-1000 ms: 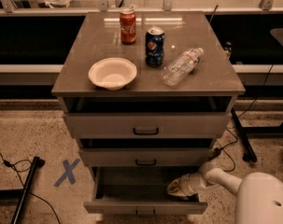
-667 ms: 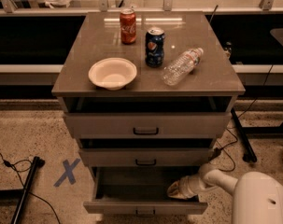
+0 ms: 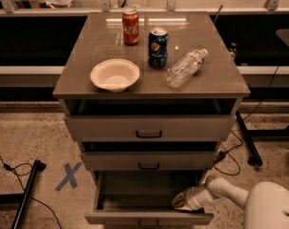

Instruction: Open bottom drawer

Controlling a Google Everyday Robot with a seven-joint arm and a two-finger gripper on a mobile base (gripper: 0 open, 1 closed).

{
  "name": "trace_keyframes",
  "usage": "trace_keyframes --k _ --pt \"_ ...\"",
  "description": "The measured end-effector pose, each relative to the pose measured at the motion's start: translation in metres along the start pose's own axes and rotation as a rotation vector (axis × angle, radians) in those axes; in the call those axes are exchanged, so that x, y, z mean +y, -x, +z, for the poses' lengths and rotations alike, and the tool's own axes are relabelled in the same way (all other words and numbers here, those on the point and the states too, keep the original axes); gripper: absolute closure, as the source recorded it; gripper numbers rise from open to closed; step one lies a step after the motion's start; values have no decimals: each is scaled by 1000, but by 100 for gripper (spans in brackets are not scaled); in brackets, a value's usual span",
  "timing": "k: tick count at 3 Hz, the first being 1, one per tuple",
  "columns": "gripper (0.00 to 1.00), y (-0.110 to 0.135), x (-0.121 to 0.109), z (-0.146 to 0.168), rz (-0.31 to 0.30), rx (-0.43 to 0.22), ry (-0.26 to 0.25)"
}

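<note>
The bottom drawer [image 3: 134,191] of the grey cabinet stands pulled far out, its plain grey inside showing and its front [image 3: 110,219] at the lower edge of the view. My gripper [image 3: 181,203] reaches in from the lower right on a white arm and sits inside the drawer's right front corner, just behind the front panel. The middle drawer [image 3: 149,161] and the top drawer [image 3: 149,128], each with a small black handle, stand slightly ajar above it.
On the cabinet top [image 3: 77,75] are a white bowl [image 3: 115,74], a red can [image 3: 130,26], a blue can [image 3: 158,47] and a clear bottle [image 3: 186,67] lying down. A blue X [image 3: 69,175] marks the floor at left beside a black pole [image 3: 25,194]. Cables [image 3: 237,147] lie at right.
The bottom drawer looks marginally further out. The gripper stays in its right front corner.
</note>
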State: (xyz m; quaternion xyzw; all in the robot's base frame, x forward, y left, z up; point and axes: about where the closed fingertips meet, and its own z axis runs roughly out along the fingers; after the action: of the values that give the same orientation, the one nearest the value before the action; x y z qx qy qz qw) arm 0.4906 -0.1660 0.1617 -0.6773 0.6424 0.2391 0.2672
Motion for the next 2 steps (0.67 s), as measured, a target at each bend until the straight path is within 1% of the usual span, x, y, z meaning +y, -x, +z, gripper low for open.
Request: trace_keyframes --k 2 --pt "100 7 37 -19 -54 -21 27"
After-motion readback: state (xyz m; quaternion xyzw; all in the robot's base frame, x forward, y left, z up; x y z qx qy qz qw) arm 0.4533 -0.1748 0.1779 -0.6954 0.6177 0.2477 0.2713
